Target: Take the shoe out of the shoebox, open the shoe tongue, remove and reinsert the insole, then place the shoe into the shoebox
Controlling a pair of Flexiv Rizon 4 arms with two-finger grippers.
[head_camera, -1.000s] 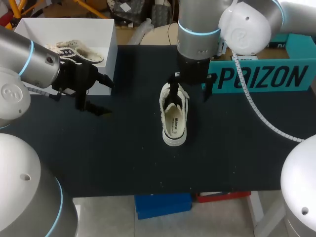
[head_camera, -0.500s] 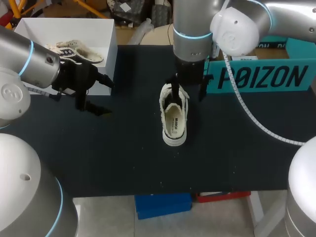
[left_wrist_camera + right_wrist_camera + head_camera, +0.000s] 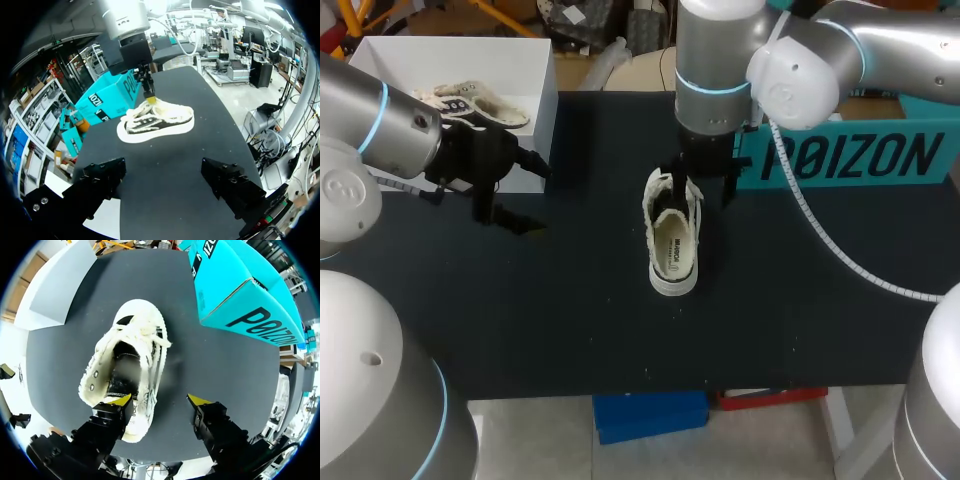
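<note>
A white lace-up shoe (image 3: 673, 235) lies on the black table (image 3: 520, 300), opening upward. My right gripper (image 3: 700, 188) hangs over its far end. In the right wrist view the right gripper (image 3: 160, 401) is open: one yellow fingertip sits at the shoe's (image 3: 127, 365) dark opening, the other stands over bare table beside the shoe, clear of it. From the left wrist the shoe (image 3: 155, 122) shows ahead with a yellow fingertip on its top. My left gripper (image 3: 532, 195) is open and empty by the white shoebox (image 3: 545, 110).
A second shoe (image 3: 470, 103) lies in the white shoebox. A teal box (image 3: 850, 155) stands at the back right, close behind my right gripper. Bare table stretches between the shoe and the front edge.
The right gripper's fingers have drawn closer together around the shoe's side, and the right arm has shifted slightly. The left arm and the shoe have stayed put.
</note>
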